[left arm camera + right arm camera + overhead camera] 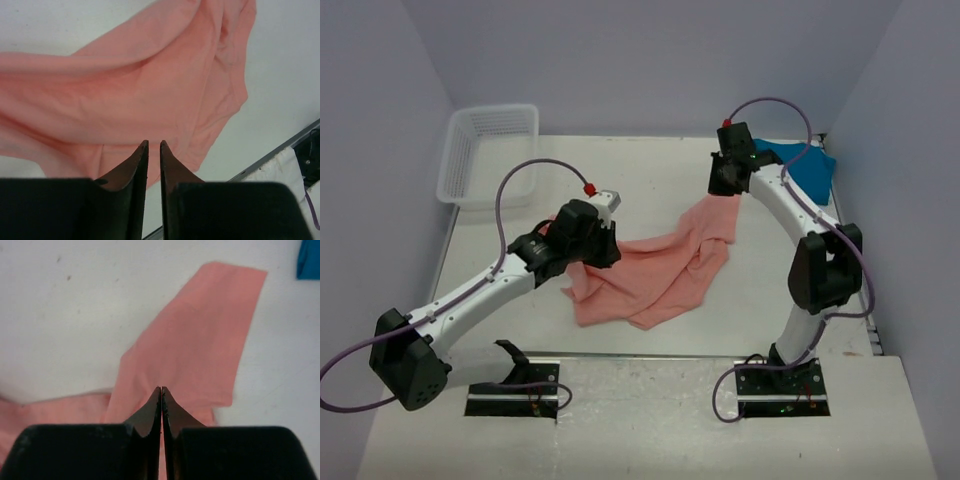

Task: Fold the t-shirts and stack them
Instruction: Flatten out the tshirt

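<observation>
Two grippers are each empty above the salmon-pink t-shirt [660, 270], which lies crumpled and unfolded, so the step in hand appears to be the first one: taking hold of the garment to spread it flat. The left gripper [154, 144] has its jaws shut to a thin sliver, tips well above the cloth and holding nothing, with the bulk of the shirt spilling away ahead of its fingers. The right gripper [161, 388] has its jaws closed tip to tip on nothing, above the base of a sleeve, which reaches out flat beyond the fingertips and points away from them. The shirt's long axis runs diagonally from one gripper to the other, bunched near the left and narrowing to a strip at the right. The teal-blue t-shirt [810, 170] sits just behind the right gripper, untouched. The next move probably calls for both arms to lift and draw apart together, evenly, so neither pinch slips.
</observation>
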Controlling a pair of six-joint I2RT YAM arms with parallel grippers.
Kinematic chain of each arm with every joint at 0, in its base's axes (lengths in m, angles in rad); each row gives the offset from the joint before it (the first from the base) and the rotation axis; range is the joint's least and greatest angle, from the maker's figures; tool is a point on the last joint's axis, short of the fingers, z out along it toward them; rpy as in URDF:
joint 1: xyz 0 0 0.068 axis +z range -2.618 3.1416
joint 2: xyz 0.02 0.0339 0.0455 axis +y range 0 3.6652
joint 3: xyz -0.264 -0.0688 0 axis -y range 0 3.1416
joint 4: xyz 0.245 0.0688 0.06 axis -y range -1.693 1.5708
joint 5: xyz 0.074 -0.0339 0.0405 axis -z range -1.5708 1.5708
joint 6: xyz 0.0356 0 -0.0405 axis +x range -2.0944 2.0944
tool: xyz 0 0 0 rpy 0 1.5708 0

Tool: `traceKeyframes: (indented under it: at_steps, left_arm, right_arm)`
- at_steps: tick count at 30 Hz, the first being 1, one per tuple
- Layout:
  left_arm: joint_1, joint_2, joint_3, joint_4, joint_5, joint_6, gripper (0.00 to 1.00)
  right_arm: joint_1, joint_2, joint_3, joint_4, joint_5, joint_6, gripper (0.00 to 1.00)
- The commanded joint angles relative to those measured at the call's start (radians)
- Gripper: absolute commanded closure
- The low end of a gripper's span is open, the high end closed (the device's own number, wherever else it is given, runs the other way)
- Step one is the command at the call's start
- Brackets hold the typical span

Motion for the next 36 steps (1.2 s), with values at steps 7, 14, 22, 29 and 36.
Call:
traceKeyframes:
  at_steps: [7,14,22,29,36]
  left_arm:
    - [-0.184,-0.033,-0.082,-0.244,-0.333,-0.288,0.53]
    - [-0.341,-0.042,-0.094,-0.419,-0.555,-0.633,0.44]
    - [-0.471,0.107,-0.091,-0.546,-0.580,-0.894,0.52]
    - [-0.508,0.122,-0.115,-0.531,-0.601,-0.959,0.50]
    - [-0.482,0.176,-0.102,-0.574,-0.643,-0.967,0.34]
  right_arm:
    - [0.138,-0.324,-0.354,0.146,-0.222,0.065,0.52]
    - [0.144,-0.492,-0.472,0.173,-0.294,0.054,0.52]
    - [0.153,-0.691,-0.594,0.160,-0.349,0.045,0.51]
    - [0.153,-0.840,-0.676,0.153,-0.384,0.039,0.51]
    - [0.153,-0.897,-0.707,0.144,-0.400,0.037,0.50]
